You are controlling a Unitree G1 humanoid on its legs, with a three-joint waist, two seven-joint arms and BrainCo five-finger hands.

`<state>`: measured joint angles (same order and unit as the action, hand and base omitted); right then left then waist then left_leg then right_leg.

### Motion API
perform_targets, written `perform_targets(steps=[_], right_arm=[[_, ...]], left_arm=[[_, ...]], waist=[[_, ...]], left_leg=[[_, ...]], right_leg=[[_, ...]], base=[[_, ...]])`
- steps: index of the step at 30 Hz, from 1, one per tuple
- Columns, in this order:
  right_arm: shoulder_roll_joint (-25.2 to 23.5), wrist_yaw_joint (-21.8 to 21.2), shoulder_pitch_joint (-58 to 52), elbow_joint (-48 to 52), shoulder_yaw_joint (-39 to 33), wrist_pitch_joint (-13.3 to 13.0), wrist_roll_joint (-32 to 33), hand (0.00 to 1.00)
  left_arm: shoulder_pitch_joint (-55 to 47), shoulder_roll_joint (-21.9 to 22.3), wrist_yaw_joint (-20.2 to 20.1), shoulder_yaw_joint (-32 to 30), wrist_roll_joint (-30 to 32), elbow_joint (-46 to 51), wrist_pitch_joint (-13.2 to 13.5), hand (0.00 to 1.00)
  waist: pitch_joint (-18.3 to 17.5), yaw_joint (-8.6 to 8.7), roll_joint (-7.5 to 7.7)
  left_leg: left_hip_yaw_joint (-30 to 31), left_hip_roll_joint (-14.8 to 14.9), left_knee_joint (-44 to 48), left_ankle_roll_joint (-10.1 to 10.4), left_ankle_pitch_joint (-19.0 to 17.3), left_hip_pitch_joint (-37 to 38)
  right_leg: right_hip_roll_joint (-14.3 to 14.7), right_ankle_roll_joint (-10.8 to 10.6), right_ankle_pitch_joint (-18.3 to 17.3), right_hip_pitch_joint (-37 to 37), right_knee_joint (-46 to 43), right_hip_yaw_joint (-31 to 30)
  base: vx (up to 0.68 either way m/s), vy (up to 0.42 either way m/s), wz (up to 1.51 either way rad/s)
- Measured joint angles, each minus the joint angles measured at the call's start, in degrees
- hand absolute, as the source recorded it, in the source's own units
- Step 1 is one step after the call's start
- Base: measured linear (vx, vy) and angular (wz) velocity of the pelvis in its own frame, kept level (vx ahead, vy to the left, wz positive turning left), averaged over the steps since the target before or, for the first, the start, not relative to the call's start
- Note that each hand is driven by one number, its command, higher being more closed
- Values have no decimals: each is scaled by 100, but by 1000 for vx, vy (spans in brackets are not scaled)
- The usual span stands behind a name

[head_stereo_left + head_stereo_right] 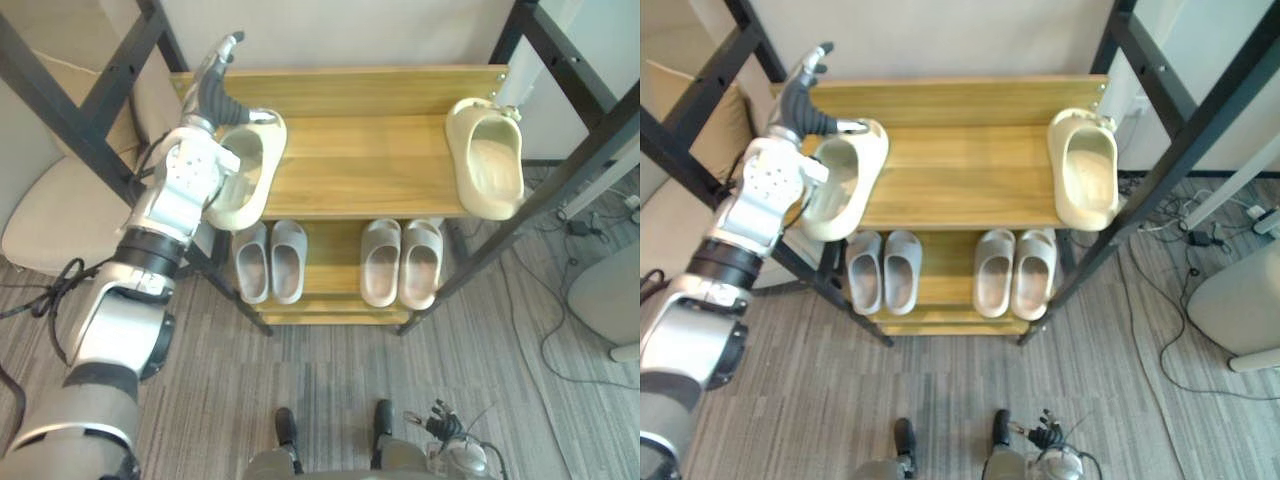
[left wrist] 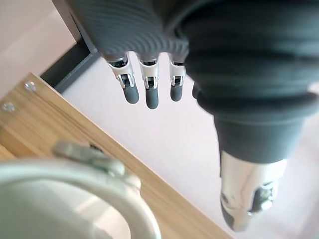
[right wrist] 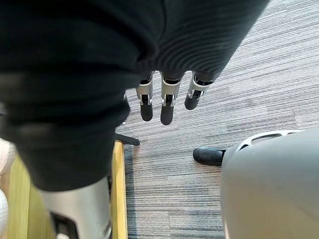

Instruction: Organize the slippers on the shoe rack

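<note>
Right hand (image 3: 167,105) hangs low over carpet, fingers slack, empty. Btm shelf: grey pair (image 1: 270,260), beige pair (image 1: 401,262) parked. Top shelf (image 1: 360,160): left hand (image 1: 215,97) straight-fingered, fingertips past left cream slipper (image 1: 250,175), lying front-to-back; thumb poss. on rim. Right cream slipper (image 1: 487,155) well apart.

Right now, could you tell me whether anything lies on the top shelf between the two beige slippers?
Nothing visible does. The left slipper and right slipper sit at opposite ends of the top shelf, bare wood between them. The left hand is at the left slipper, fingers straight.
</note>
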<state>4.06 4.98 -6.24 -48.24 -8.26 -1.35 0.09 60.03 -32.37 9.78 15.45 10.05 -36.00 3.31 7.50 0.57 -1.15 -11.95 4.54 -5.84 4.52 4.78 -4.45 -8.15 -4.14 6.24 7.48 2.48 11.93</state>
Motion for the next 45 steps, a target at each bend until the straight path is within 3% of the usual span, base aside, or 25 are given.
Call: perform_targets(steps=[20, 44, 45], right_arm=[[50, -25, 12, 8, 196, -4, -5, 0], [52, -27, 18, 486, 205, -31, 2, 0], [55, -26, 33, 493, 204, -37, 2, 0]], left_arm=[[-570, -74, 1, -442, 345, 371, -122, 0], [-571, -171, -4, -431, 706, 356, -217, 0], [-570, -170, -4, -430, 710, 356, -222, 100]], waist=[[0, -73, -12], [6, -104, -12], [6, -103, -11]], left_leg=[[-19, 15, -1, 20, -13, -63], [-235, 93, 1, 54, -38, -269], [-238, 94, 1, 55, -39, -268]], right_leg=[[12, 0, 0, -17, 96, 55], [72, 18, 12, 312, 68, -107], [73, 18, 12, 313, 69, -110]], base=[[8, 1, 1], [19, -4, -4], [-1, -2, -3]])
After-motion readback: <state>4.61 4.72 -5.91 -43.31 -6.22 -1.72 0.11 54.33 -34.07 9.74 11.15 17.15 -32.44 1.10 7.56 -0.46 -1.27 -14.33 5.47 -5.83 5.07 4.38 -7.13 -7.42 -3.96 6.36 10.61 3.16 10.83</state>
